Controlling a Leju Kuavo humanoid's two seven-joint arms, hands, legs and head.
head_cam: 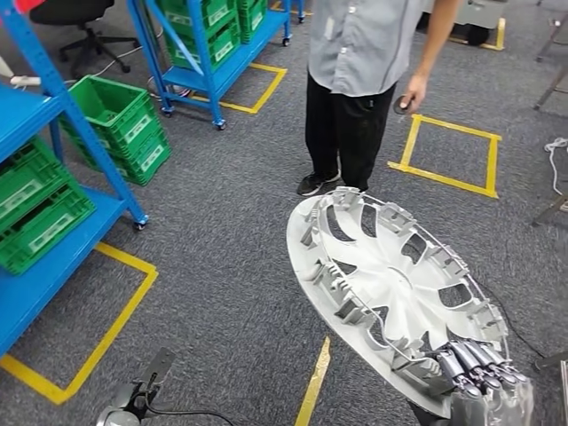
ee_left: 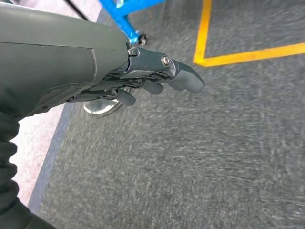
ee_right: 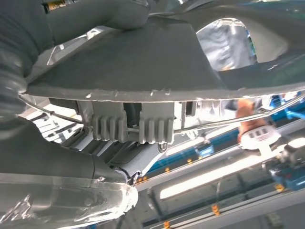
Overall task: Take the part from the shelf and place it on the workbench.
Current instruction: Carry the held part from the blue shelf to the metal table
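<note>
The part is a large silver wheel cover (head_cam: 395, 284), seen from its ribbed back, tilted in the air at the right of the head view. My right hand (head_cam: 479, 368) grips its near rim, silver-grey fingers curled over the edge. In the right wrist view the cover's rim and clips (ee_right: 144, 95) lie right against my right hand (ee_right: 72, 191). My left hand (ee_left: 158, 76) hangs over the grey carpet with its fingers stretched out and nothing in it. A blue shelf (head_cam: 40, 266) stands at the left.
A person in a grey shirt and black trousers (head_cam: 355, 80) stands just beyond the cover. Green crates (head_cam: 121, 124) sit on the floor and on the blue shelves. Yellow tape squares (head_cam: 449, 151) mark the carpet. A black chair (head_cam: 74, 18) stands far left.
</note>
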